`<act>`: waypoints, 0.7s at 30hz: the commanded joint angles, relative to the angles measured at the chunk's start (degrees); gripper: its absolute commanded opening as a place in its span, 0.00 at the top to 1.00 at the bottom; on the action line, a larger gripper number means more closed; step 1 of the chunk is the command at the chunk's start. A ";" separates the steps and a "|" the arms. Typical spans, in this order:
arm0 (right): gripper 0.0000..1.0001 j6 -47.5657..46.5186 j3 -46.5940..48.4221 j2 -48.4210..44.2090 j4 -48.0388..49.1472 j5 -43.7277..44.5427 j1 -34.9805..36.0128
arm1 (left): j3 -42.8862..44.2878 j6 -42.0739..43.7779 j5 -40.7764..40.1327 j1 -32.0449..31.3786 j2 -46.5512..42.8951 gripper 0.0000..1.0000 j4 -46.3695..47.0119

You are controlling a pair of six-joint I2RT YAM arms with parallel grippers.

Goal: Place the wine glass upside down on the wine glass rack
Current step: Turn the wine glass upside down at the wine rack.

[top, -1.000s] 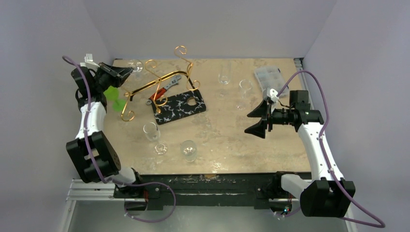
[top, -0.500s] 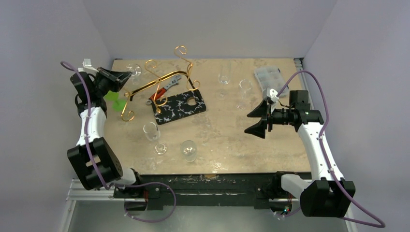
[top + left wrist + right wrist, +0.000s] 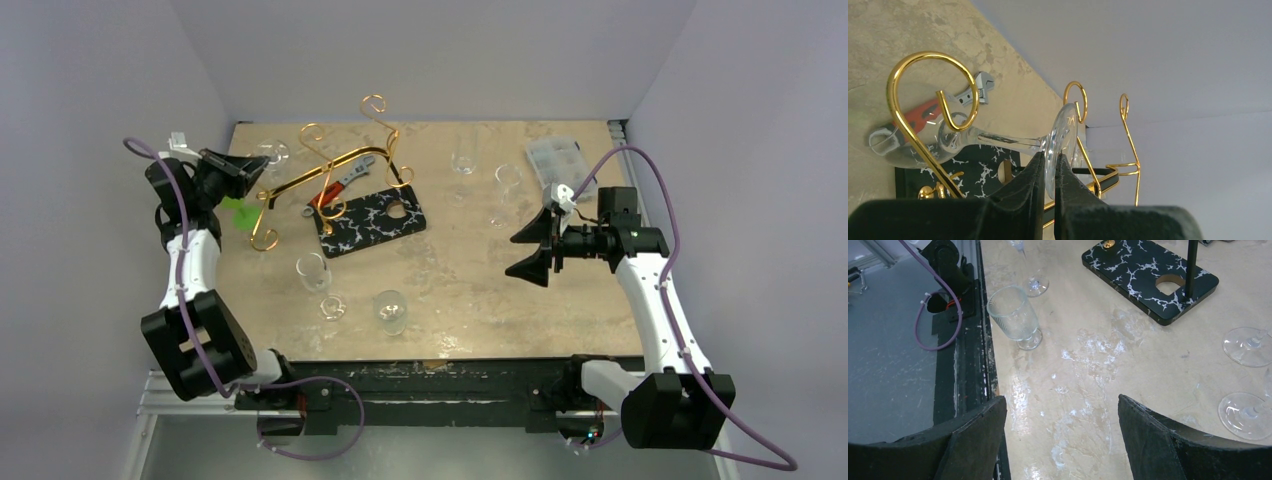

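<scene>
Right gripper (image 3: 1060, 407): jaws wide, empty, above the table (image 3: 1088, 365). Left gripper (image 3: 1049, 172), clamped on the foot of the wine glass (image 3: 1062, 131), has moved slightly toward the front of the table. The glass lies sideways behind 1 scroll loop of the wine glass rack (image 3: 930, 54); hanging appears imminent.

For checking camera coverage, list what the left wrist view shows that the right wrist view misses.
Left wrist only: the wine glass, its foot pinched in the shut left fingers, the gold rack loops, a wrench. Right wrist only: the open right fingers, a short glass, stemmed glass bases. Both: the black veined board and the table.
</scene>
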 commanded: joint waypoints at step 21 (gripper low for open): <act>0.20 -2.67 2.63 -0.87 -1.56 -2.15 0.46 | -8.82 -16.35 -3.60 6.44 -3.77 1.00 18.48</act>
